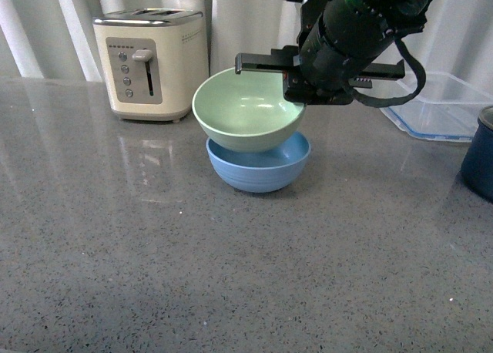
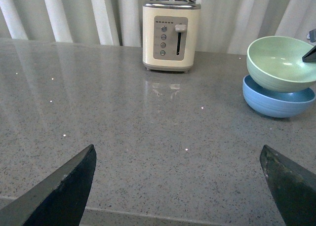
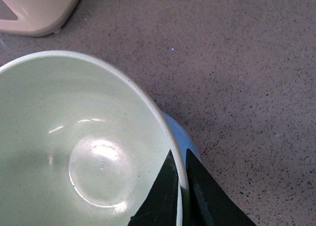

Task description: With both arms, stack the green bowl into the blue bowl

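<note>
The right gripper (image 3: pixel 179 151) is clenched on the green bowl (image 1: pixel 248 110), pinching its rim at about 3 o'clock in the front view, with one finger (image 3: pixel 165 191) inside the wall and the other outside. The green bowl is tilted, its mouth turned partly toward the robot, and its base is up at the mouth of the blue bowl (image 1: pixel 260 168), set a little toward 9 o'clock. Whether the two bowls touch cannot be told. The blue bowl stands upright on the grey table (image 1: pixel 154 253), near the middle of the front view. The left gripper (image 2: pixel 177 148) is released, its fingers spread wide with nothing between them, over bare table and well apart from the bowls. A cream toaster (image 1: pixel 152 64) stands at 10 o'clock from the bowls, near the white curtain (image 1: pixel 46 21). A clear tub (image 1: pixel 443 106) lies at 2 o'clock from them, behind the right arm, and a dark blue pot (image 1: pixel 479 156) shows at 3 o'clock, cut off by the picture's edge.
</note>
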